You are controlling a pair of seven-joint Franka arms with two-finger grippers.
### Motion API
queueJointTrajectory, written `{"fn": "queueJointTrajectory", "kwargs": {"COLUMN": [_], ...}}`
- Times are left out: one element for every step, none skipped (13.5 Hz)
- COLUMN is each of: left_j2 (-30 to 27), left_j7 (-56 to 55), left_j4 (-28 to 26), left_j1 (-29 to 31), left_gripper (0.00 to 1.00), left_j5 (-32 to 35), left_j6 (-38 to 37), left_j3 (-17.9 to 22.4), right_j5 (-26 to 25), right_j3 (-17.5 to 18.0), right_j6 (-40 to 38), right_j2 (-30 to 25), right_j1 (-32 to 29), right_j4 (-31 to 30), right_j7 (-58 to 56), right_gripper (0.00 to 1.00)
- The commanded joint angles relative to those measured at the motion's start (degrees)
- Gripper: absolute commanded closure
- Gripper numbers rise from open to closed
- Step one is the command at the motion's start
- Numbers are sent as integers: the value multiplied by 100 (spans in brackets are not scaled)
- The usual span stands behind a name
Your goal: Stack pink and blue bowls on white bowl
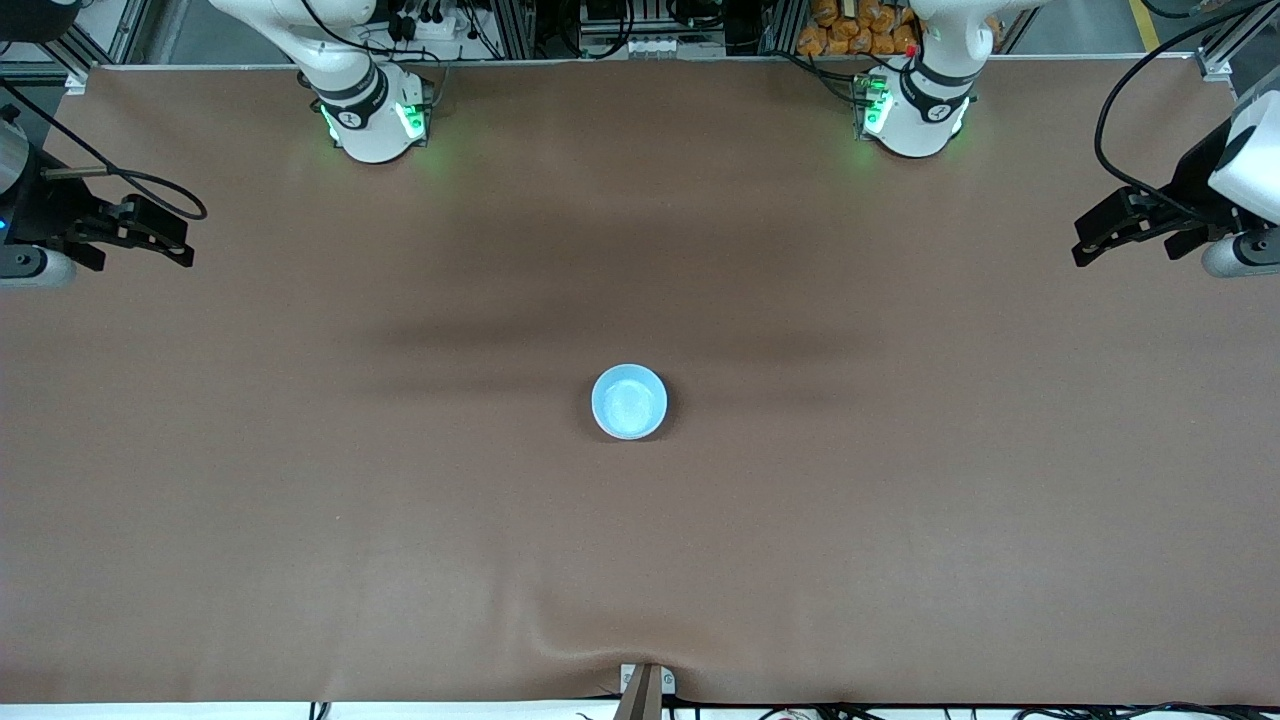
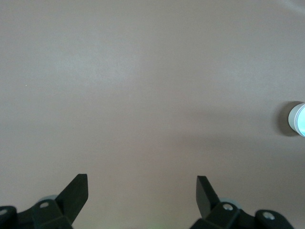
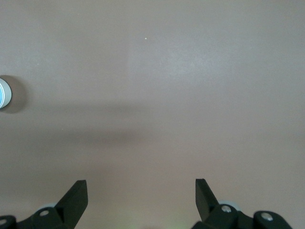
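The light blue bowl (image 1: 629, 401) sits upright in the middle of the brown table. In the front view only its blue inside shows. It shows at the edge of the left wrist view (image 2: 298, 119), where the outer wall under the blue looks white, and at the edge of the right wrist view (image 3: 4, 93). No pink bowl shows; I cannot tell whether one is nested under the blue one. My left gripper (image 1: 1090, 240) (image 2: 142, 183) is open and empty over the left arm's end of the table. My right gripper (image 1: 186, 242) (image 3: 141, 187) is open and empty over the right arm's end.
The two arm bases (image 1: 372, 120) (image 1: 915, 115) stand along the table edge farthest from the front camera. The brown cover (image 1: 400, 500) has a raised fold (image 1: 640, 640) at its nearest edge, above a small metal bracket (image 1: 645, 685).
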Motion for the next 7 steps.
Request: {"fn": "queueJointTrajectory", "kwargs": {"left_j2": [-18, -18, -18, -18, -18, -18, -18], "left_j7": [111, 111, 111, 111, 111, 111, 111], "left_j4": [16, 16, 16, 16, 16, 16, 16], "left_j1": [62, 62, 62, 62, 62, 62, 62], "left_gripper": [0, 0, 0, 0, 0, 0, 0], "left_j5": [-40, -32, -32, -32, -32, -32, -40], "left_j6": [-69, -69, -69, -69, -69, -69, -69], "left_j3": [-36, -27, -36, -27, -27, -27, -27], "right_j5": [-48, -48, -48, -48, -48, -48, -48], "right_j3": [-6, -6, -6, -6, -32, -154, -652], "right_j6": [-113, -113, -113, -122, -130, -131, -131], "right_j2": [71, 80, 71, 71, 71, 63, 71], "right_j1": [33, 24, 15, 15, 7, 181, 661], "right_j4": [172, 172, 172, 163, 154, 154, 145], "right_j7": [83, 74, 74, 74, 39, 21, 56], "right_gripper": [0, 0, 0, 0, 0, 0, 0]}}
